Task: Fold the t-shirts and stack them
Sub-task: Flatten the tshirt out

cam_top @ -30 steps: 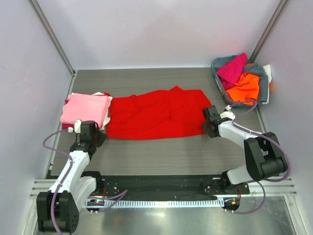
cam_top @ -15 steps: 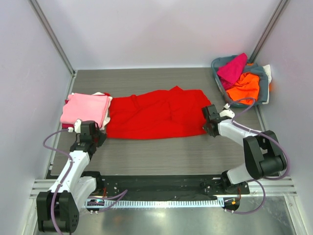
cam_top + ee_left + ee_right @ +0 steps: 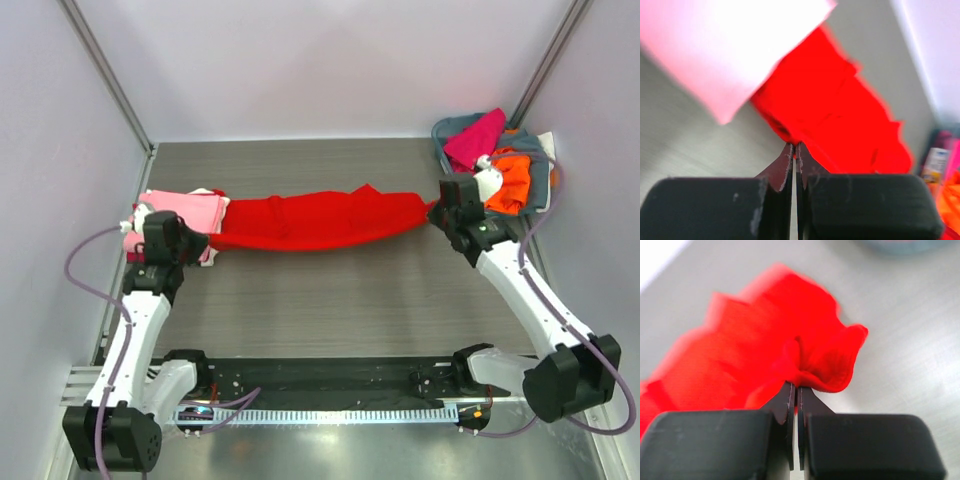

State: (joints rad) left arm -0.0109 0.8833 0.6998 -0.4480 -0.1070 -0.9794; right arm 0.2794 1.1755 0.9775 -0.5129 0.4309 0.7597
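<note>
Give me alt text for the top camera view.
A red t-shirt hangs stretched over a grey table, the left gripper and right gripper each pinching one end. A folded pink t-shirt lies at left; a basket of shirts stands far right.

One t-shirt [image 3: 320, 220] spans the middle of the desk [image 3: 330, 300], its left end in the left hand [image 3: 207, 242] and its right end in the right hand [image 3: 436, 212]. Folded t-shirts [image 3: 185, 212] lie stacked at the left. A basket [image 3: 541, 172] holding more t-shirts [image 3: 478, 140] sits far right.

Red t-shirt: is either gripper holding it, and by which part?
Both hold the red t-shirt: the left gripper pinches its left end, the right gripper its right end.
</note>
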